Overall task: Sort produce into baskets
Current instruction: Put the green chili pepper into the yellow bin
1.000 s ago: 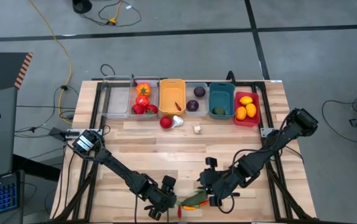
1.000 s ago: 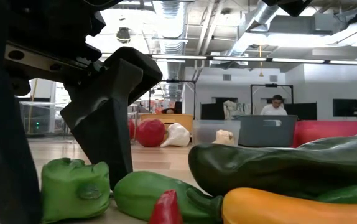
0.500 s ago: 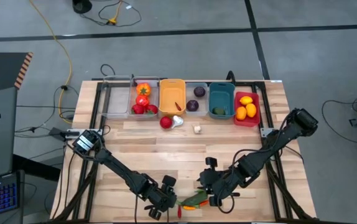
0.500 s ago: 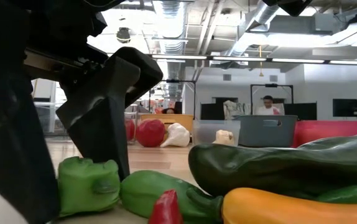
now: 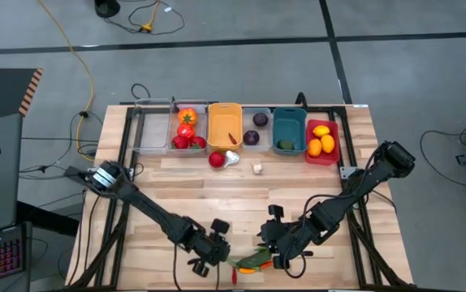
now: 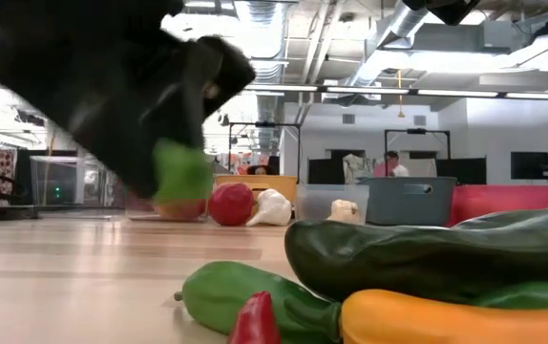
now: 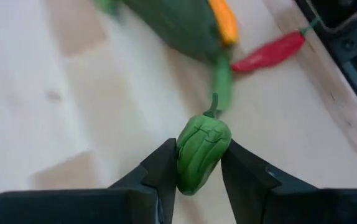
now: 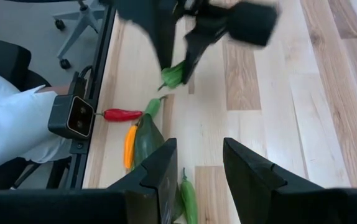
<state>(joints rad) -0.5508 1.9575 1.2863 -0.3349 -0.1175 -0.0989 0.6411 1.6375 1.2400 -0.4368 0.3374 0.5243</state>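
The small green pepper [image 7: 202,151], which sat on the table [image 5: 298,191] a second ago, is now lifted clear of the near-edge pile, clamped between the left gripper [image 7: 198,163] fingers, while the right gripper [image 8: 195,169] hovers unchanged beside the pile, fingers parted and empty.

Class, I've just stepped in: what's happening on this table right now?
The left gripper holds a small green pepper clear of the table's near edge. The right gripper hovers open and empty over the remaining pile of peppers and chilies. The baskets at the far edge already hold some produce, while a tomato and two garlic bulbs lie loose in front of them.
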